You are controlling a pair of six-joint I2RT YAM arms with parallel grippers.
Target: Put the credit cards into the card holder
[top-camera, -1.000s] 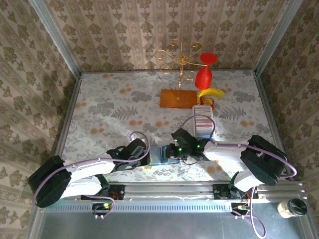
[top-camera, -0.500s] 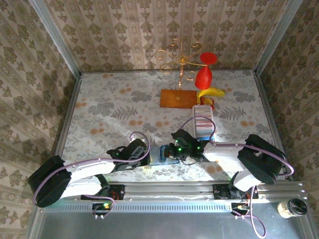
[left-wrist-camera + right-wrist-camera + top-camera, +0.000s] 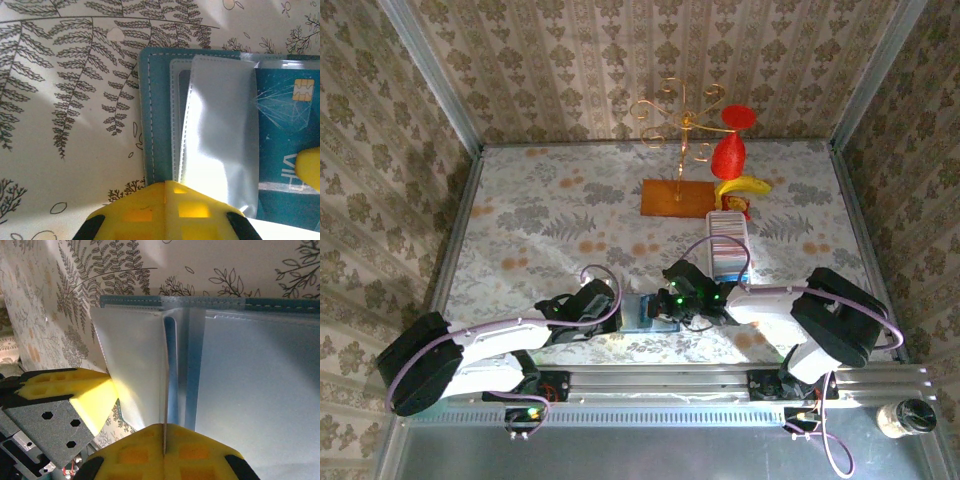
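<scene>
The teal card holder [image 3: 642, 312] lies open on the tablecloth between my two grippers, its clear sleeves showing [image 3: 155, 115]. My left gripper [image 3: 620, 308] is shut, its yellow tips [image 3: 167, 186] resting on the holder's near edge. My right gripper [image 3: 665, 303] is shut on a clear sleeve of the holder seen edge-on [image 3: 164, 390], which runs from its tips [image 3: 164, 432] between the other sleeves. In the left wrist view a blue credit card [image 3: 285, 125] with a gold chip lies among the sleeves, beside a right fingertip [image 3: 311, 167].
A long white tray [image 3: 728, 248] of stacked cards stands behind the right gripper. Farther back are an orange board [image 3: 677, 197] with a gold wire stand [image 3: 680, 120], a red object [image 3: 728, 150] and a banana [image 3: 745, 185]. A jar [image 3: 905, 418] sits off the table, near right.
The right arm has edged slightly left toward the holder. The left arm and the holder have stayed put.
</scene>
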